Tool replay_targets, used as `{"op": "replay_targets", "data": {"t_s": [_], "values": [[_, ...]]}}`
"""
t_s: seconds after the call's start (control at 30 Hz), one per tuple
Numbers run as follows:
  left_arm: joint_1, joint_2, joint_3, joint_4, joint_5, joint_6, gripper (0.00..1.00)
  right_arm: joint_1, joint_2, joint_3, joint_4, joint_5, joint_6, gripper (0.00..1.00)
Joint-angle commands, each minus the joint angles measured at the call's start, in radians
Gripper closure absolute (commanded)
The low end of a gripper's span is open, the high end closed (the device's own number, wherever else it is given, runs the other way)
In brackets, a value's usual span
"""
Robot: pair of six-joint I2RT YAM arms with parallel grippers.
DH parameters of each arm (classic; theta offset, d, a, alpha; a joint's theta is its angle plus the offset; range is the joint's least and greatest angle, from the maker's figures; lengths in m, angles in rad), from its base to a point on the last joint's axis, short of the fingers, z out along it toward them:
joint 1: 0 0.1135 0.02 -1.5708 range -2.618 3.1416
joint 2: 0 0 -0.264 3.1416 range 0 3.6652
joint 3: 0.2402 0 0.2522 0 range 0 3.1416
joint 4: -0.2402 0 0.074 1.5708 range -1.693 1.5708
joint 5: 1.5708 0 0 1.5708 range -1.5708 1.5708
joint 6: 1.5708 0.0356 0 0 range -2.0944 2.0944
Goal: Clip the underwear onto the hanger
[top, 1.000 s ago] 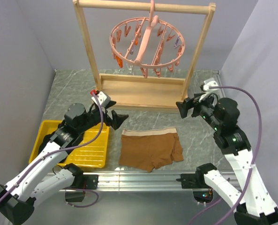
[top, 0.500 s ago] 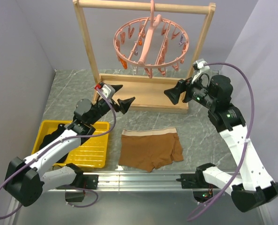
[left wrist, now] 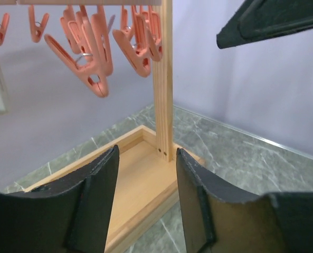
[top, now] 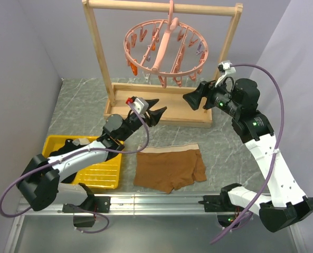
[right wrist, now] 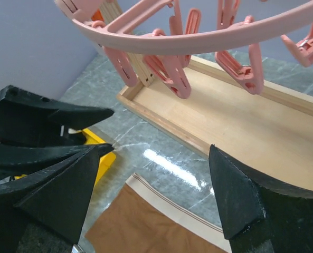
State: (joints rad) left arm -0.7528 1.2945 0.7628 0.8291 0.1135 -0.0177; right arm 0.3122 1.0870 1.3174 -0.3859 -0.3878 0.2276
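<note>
The left gripper [top: 159,107] was seen held above the table [top: 225,153], its jaws partly parted and nothing gripped between them; in its wrist view [left wrist: 146,153] only the rack's post [left wrist: 163,79] and wooden base could be seen through the gap. The right gripper [top: 192,100] was held facing it from the other side, with its jaws spread wide and likewise nothing held [right wrist: 153,153]. The two grippers were kept apart, tips pointing toward each other, and the left one's black fingers [right wrist: 56,116] were caught at the left edge of the right wrist view. The underwear [top: 169,169] was found lying flat on the table below both grippers and on the base side of them, roughly between the two, touched by neither; its pale waistband was turned toward the rack [top: 172,105], and under the right gripper its waistband corner [right wrist: 145,221] could be made out. The hanger [top: 164,52] was hung from the rack's top bar, above and beyond both grippers, its clips [left wrist: 93,52] dangling over the left gripper and its ring [right wrist: 198,37] arching just above the right one. A yellow tray [top: 101,168] was placed below and to the left of the left gripper, beside the underwear.
</note>
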Motion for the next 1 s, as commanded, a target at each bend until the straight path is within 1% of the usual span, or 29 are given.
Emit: {"op": "replay_targets", "data": {"t_s": [0.0, 0.17, 0.27, 0.3, 0.43, 0.47, 0.53, 0.67, 0.7, 0.73, 0.87, 0.97], "values": [[-0.016, 0.048, 0.081, 0.123, -0.110, 0.005, 0.45, 0.011, -0.021, 0.040, 0.065, -0.019, 0.023, 0.10], [-0.016, 0.127, 0.154, 0.168, -0.109, 0.005, 0.47, 0.013, -0.018, 0.031, 0.094, -0.029, 0.035, 0.16], [-0.020, 0.172, 0.193, 0.177, -0.110, -0.007, 0.47, 0.025, -0.025, 0.014, 0.145, -0.033, 0.055, 0.21], [-0.022, 0.183, 0.202, 0.179, -0.138, -0.008, 0.47, 0.030, -0.025, 0.008, 0.160, -0.031, 0.067, 0.22], [-0.026, 0.218, 0.231, 0.185, -0.149, -0.013, 0.47, 0.060, -0.024, -0.007, 0.209, -0.019, 0.079, 0.27], [-0.026, 0.229, 0.240, 0.188, -0.149, -0.010, 0.47, 0.079, -0.016, -0.012, 0.225, -0.007, 0.091, 0.31], [-0.026, 0.232, 0.242, 0.189, -0.144, -0.011, 0.47, 0.091, -0.013, -0.014, 0.232, 0.000, 0.099, 0.34], [-0.025, 0.247, 0.259, 0.208, -0.143, -0.016, 0.46, 0.133, 0.002, -0.020, 0.252, 0.078, 0.105, 0.39], [-0.025, 0.253, 0.260, 0.212, -0.143, -0.013, 0.46, 0.143, 0.010, -0.018, 0.254, 0.101, 0.108, 0.42], [-0.026, 0.256, 0.265, 0.217, -0.143, -0.010, 0.47, 0.171, 0.013, -0.021, 0.255, 0.157, 0.114, 0.43], [-0.028, 0.262, 0.279, 0.214, -0.149, 0.002, 0.50, 0.234, 0.014, -0.056, 0.298, 0.263, 0.118, 0.44], [-0.028, 0.261, 0.274, 0.216, -0.150, 0.007, 0.54, 0.260, 0.028, -0.060, 0.329, 0.299, 0.130, 0.46]]}}
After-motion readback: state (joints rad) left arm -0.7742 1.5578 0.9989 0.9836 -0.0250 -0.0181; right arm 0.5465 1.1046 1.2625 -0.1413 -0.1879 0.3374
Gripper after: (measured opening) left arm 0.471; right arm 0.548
